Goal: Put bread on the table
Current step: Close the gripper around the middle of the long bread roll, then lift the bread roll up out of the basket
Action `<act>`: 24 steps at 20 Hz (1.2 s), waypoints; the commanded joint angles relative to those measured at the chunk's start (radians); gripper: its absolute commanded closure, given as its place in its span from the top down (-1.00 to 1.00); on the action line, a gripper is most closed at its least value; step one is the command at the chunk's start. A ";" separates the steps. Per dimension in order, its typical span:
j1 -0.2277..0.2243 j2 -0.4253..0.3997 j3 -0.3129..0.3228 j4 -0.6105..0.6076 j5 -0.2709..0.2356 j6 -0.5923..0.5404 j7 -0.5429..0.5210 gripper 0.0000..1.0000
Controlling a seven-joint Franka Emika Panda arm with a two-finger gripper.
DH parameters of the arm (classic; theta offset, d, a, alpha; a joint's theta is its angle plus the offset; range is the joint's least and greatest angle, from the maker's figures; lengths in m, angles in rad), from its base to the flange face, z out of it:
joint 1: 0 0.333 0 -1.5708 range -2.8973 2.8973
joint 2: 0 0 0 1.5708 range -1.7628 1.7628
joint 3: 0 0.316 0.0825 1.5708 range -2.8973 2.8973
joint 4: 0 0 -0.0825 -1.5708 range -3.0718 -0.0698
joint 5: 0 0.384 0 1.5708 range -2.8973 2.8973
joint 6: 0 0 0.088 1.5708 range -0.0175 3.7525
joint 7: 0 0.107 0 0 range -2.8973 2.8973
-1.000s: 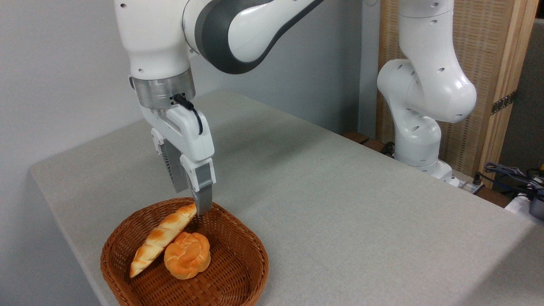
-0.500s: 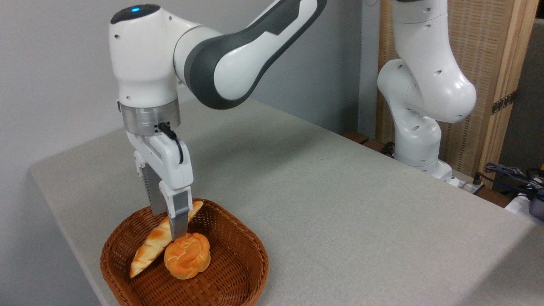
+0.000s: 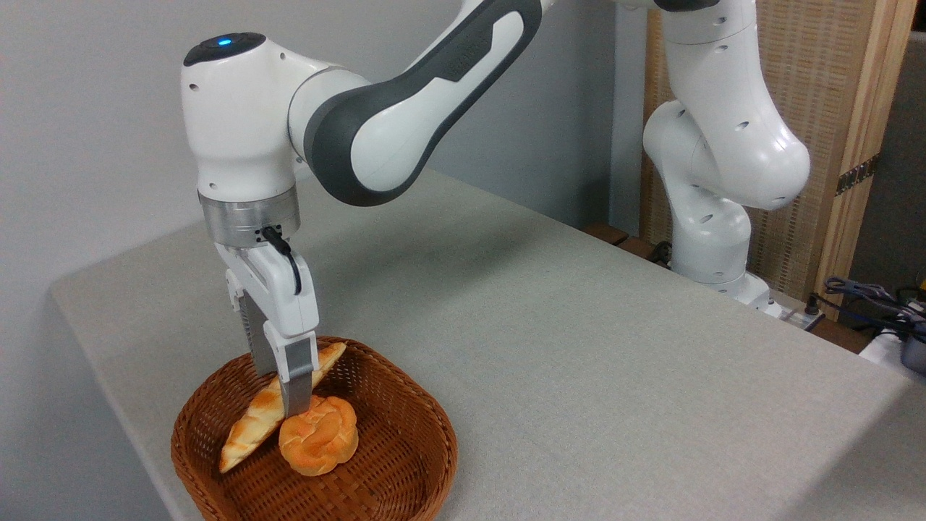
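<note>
Currently the bread (image 3: 255, 427) lies inside the wicker basket (image 3: 405, 463), which stands on the table (image 3: 579, 347) near its front left corner. The loaf rests tilted, one tapered end propped on the basket rim at about 12 o'clock, the other end low toward 8 o'clock. A round orange bun (image 3: 319, 434) sits just beside it, touching its right flank near the basket centre.

The gripper (image 3: 289, 405) points straight down over the middle of the loaf. One finger (image 3: 296, 380) is visible in front of the bread, its tip at the seam between loaf and bun; the other finger is largely visible behind it. The jaws have not clamped on the loaf but stand apart around it.

Task status, as a judgement:
1. Approach to the bread: appears complete.
2. Grasp: not yet done.
3. Lift clear of the basket: not yet done; the loaf rests on the weave.
4. Transfer to bare cloth, which is available from 12 through 4 o'clock of the basket: not yet done.
5. Release: not yet done.

The bun's contact with the loaf could cause it to shift during lifting.
</note>
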 commanded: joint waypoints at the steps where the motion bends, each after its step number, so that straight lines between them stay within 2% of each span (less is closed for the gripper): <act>1: 0.000 -0.003 -0.002 -0.002 0.014 0.014 0.029 -0.21; 8: 0.000 -0.006 -0.002 -0.002 0.014 0.008 0.029 -0.19; 10: 0.000 -0.007 -0.002 -0.002 0.014 0.006 0.029 -0.13; 19: 0.003 -0.026 0.000 -0.002 0.012 0.000 0.027 -0.13; 24: 0.004 -0.046 0.001 0.000 0.003 -0.040 0.023 -0.16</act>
